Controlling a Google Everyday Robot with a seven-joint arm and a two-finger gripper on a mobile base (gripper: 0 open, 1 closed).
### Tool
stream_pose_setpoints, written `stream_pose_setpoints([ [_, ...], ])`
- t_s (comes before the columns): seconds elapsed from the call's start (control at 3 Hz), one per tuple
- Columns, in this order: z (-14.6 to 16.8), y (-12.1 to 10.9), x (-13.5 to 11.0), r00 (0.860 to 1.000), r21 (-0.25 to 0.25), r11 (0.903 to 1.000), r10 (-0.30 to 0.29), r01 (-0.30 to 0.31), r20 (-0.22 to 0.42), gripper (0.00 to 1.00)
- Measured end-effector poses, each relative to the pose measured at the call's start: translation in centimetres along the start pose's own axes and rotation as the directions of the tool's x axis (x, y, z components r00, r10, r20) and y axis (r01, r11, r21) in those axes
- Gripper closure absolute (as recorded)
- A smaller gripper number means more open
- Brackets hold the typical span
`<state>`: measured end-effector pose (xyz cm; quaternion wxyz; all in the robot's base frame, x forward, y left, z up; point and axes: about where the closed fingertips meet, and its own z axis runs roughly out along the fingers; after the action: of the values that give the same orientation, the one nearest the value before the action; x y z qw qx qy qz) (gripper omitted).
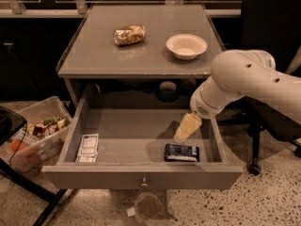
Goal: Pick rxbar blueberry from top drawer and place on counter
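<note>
The rxbar blueberry (181,152), a dark navy bar with pale print, lies flat at the front right of the open top drawer (141,176). My gripper (185,130) hangs inside the drawer on the white arm, its pale tip just above and behind the bar, not touching it. The counter (99,55) is the grey tabletop above the drawer.
White flat packets (88,147) lie at the drawer's front left. A golden drink can on its side and a white bowl (186,45) sit on the counter. A clear bin of items (33,135) stands on the floor left; a black chair (273,102) is right.
</note>
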<state>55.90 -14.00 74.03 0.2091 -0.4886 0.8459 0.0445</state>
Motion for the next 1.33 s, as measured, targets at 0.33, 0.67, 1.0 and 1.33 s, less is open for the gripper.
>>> stream_pose_setpoints([
  [0.33,3.6,0.7,1.3,1.0,-0.053,0.9986,-0.003,0.003,0.0,0.0],
  [0.67,6.4,1.5,2.1,1.0,-0.09,0.9955,-0.025,0.027,0.015,0.0],
  [1.0,8.7,2.0,2.3,0.998,-0.118,0.9913,-0.055,0.059,0.036,0.18],
  [1.33,10.4,2.5,2.4,0.996,-0.143,0.9858,-0.082,0.087,0.046,0.35],
])
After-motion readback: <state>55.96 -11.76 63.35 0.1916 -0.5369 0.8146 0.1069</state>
